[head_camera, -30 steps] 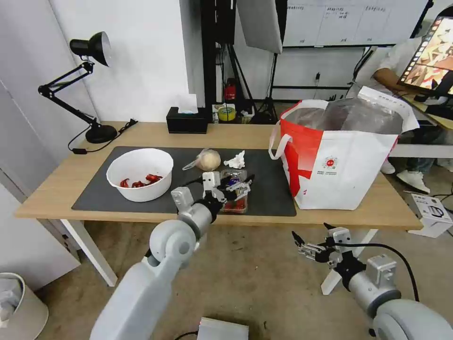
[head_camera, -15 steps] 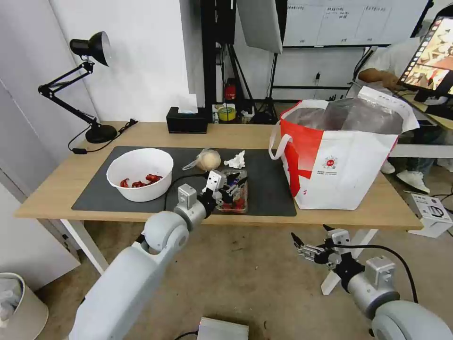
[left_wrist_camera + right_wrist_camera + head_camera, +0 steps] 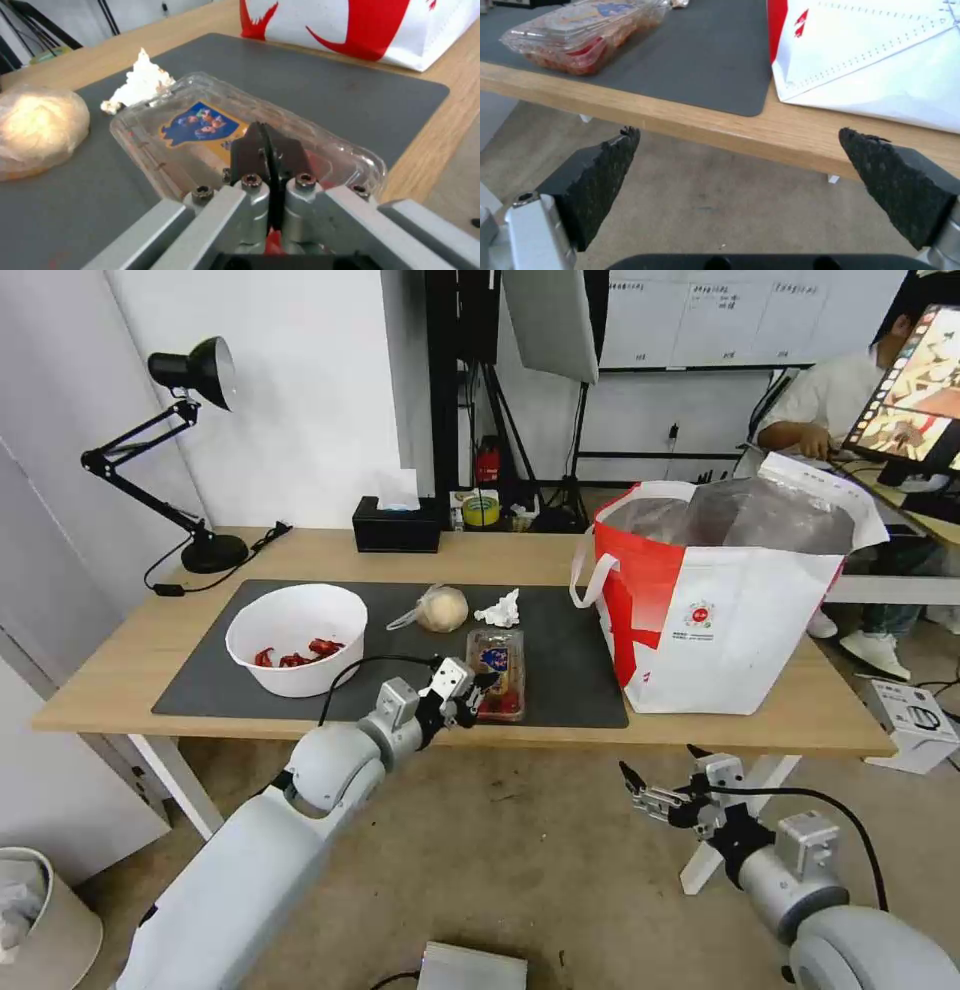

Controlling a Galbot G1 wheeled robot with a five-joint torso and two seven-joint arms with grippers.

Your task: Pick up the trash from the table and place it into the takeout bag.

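On the table (image 3: 300, 545), the dark mat (image 3: 570, 670) carries the trash: a white bowl (image 3: 295, 638) with red scraps, a tan wrapped ball (image 3: 442, 609), a crumpled tissue (image 3: 500, 610) and a clear clamshell tray (image 3: 497, 655). My left gripper (image 3: 482, 680) is shut and holds nothing. It hovers at the tray's near end, and the left wrist view shows its fingertips (image 3: 261, 129) over the tray lid (image 3: 195, 123). The takeout bag (image 3: 720, 610) stands open at the table's right end. My right gripper (image 3: 660, 780) hangs open just in front of the table's front edge (image 3: 680, 116).
A black tissue box (image 3: 397, 525) and a black desk lamp (image 3: 190, 450) stand at the back of the table. A bin (image 3: 40, 910) sits on the floor at lower left, and a white box (image 3: 915, 720) lies on the floor at right.
My left gripper has come down over the tray's near end. The right arm has hardly moved.
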